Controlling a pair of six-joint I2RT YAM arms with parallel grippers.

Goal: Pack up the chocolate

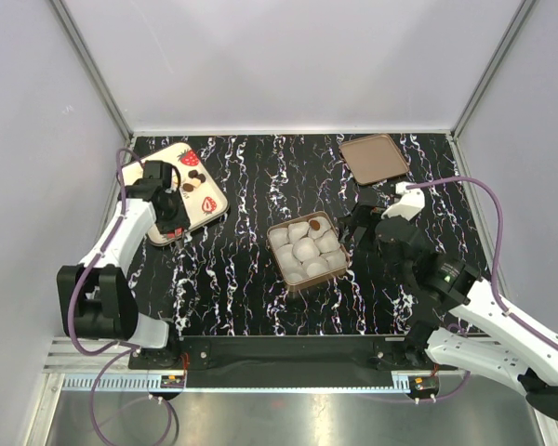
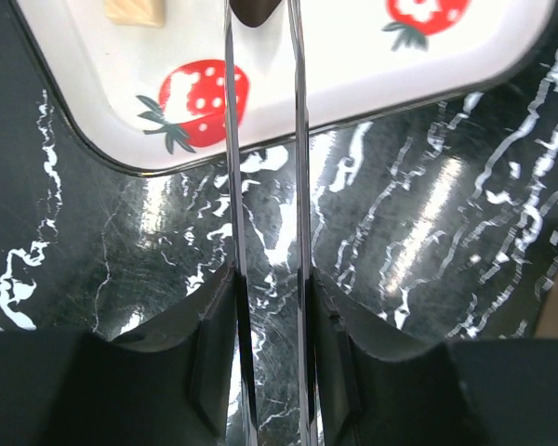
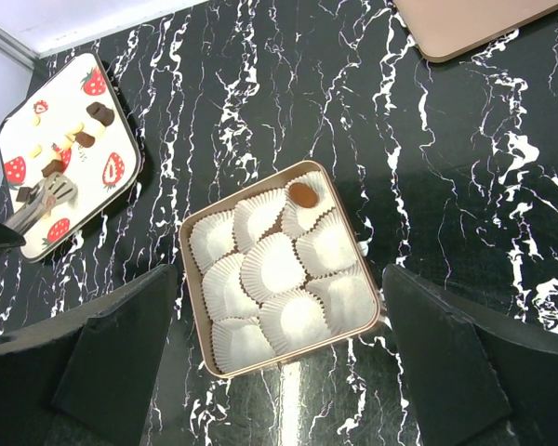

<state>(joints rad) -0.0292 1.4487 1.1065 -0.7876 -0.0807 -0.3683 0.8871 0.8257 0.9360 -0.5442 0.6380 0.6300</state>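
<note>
The chocolate lies on a white strawberry-print tray (image 1: 211, 202) at the far left: dark (image 1: 196, 174) and cream pieces. My left gripper (image 1: 172, 210) is over the tray's near edge, shut on metal tongs (image 2: 298, 186). A dark chocolate (image 2: 256, 9) sits between the tong blades at the top of the left wrist view, and a cream piece (image 2: 135, 9) lies beside it. A brown box (image 1: 277, 227) of white paper cups stands mid-table, with one dark chocolate (image 3: 303, 194) in a far cup. My right gripper (image 3: 279, 279) hovers open and empty just right of the box.
The box's flat brown lid (image 1: 374, 158) lies at the far right of the black marbled table (image 1: 232, 269). Grey walls close in on three sides. The right arm's purple cable (image 1: 488, 200) arcs over the right side.
</note>
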